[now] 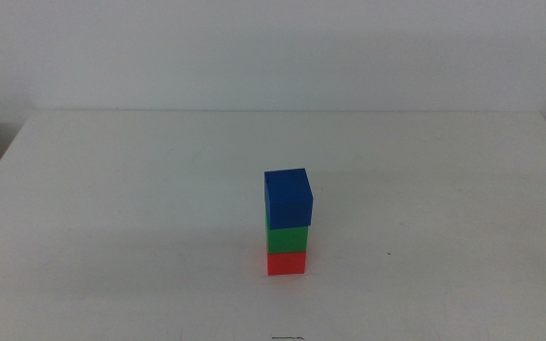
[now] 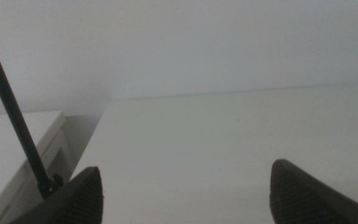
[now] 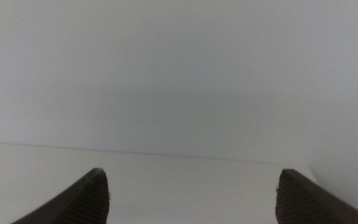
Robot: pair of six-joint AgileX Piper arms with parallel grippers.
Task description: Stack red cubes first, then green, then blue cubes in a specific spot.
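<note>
Middle view: white table (image 1: 140, 189) against a plain pale wall, one tower of three cubes standing slightly right of centre and toward the near half of the top. Red cube (image 1: 286, 261) at the base, resting on the table surface; green cube (image 1: 287, 237) directly on it; blue cube (image 1: 288, 197) on top. Blue cube looks turned a little relative to the two below, its near face overhanging the green slightly at the right. All three in contact, stack upright, faint shadow falling to its left on the table. No outline or mark on the table under the stack. Nothing else on the tabletop near the tower; nothing standing between the camera and the cubes. A tiny dark speck on the table to the right of the stack, too small to identify. Left gripper (image 2: 185, 193): only a dark sliver at the lower left edge of the middle view, well apart from the stack. Left wrist view shows its two jaws spread wide, released, nothing between them, bare table beyond; a thin dark rod (image 2: 11, 106) slants past one jaw, and a lower white surface (image 2: 11, 137) sits beside the table edge. Right gripper (image 3: 191, 193): out of the middle view; its wrist view shows jaws wide apart, holding nothing, facing table edge and blank wall. Cubes not visible in either wrist view
</note>
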